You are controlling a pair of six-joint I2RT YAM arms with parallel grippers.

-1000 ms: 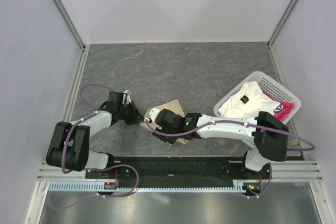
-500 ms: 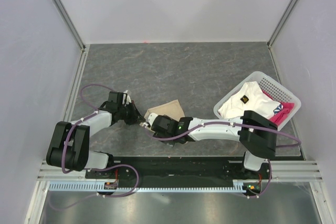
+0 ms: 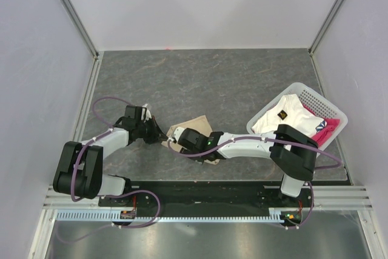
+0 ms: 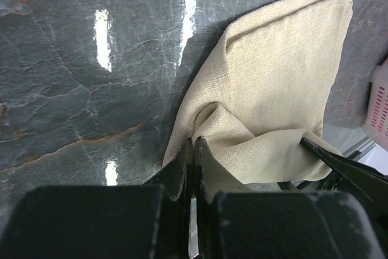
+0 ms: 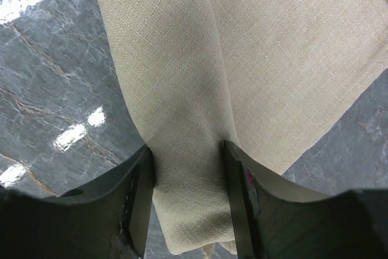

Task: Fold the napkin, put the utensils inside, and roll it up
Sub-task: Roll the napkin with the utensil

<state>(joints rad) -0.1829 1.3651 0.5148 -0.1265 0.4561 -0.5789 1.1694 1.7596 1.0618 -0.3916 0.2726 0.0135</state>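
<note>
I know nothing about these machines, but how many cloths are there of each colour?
Beige: 1, the napkin, which both arms are reaching for
White: 1, a white cloth in the basket
Pink-red: 1, a pink-red cloth in the same basket
Total: 3

Beige napkin (image 4: pixel 273 89) lies folded flat, near corner bunched up.

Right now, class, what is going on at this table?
Two robot arms are working one plain beige cloth napkin on the grey marbled table. The jaws of the left arm are shut on a bunched edge; those of the right arm are closing on a fold of it. No utensil is in view.
</note>
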